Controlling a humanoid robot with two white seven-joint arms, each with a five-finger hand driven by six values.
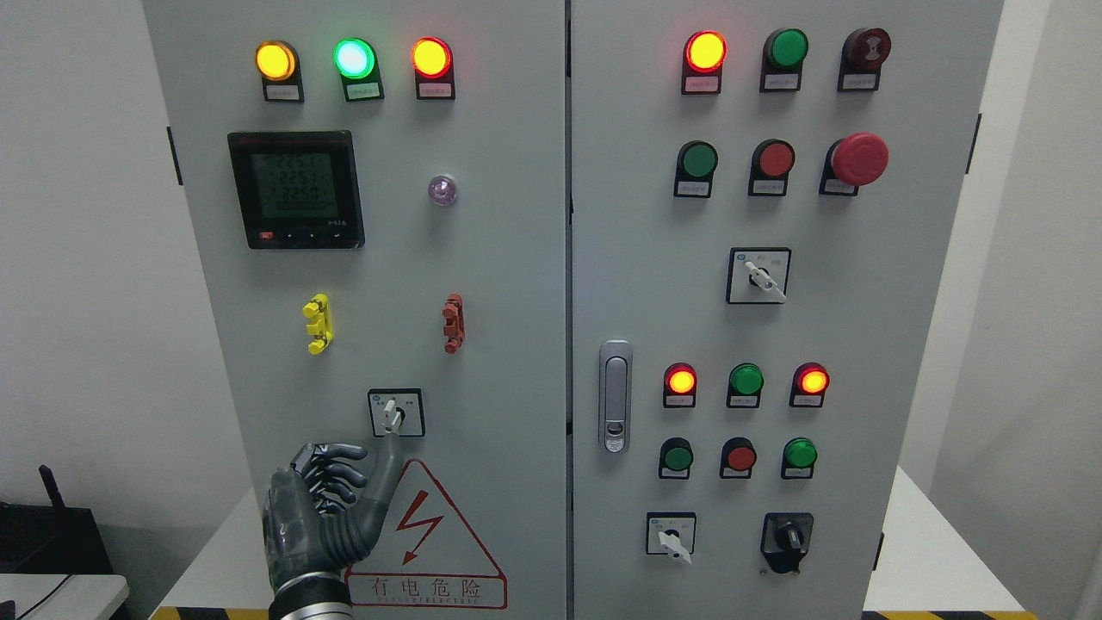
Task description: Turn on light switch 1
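Grey left hand (pixel 323 508) reaches up the cabinet door (pixel 482 284), four fingers curled in, gripping nothing, thumb tip touching the white rotary switch (pixel 394 413) low on the left panel, just above the warning triangle (pixel 426 538)

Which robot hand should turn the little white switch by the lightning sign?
The left hand. It is already just below the rotary switch on the left door, one finger reaching its knob. The right hand is not in view.
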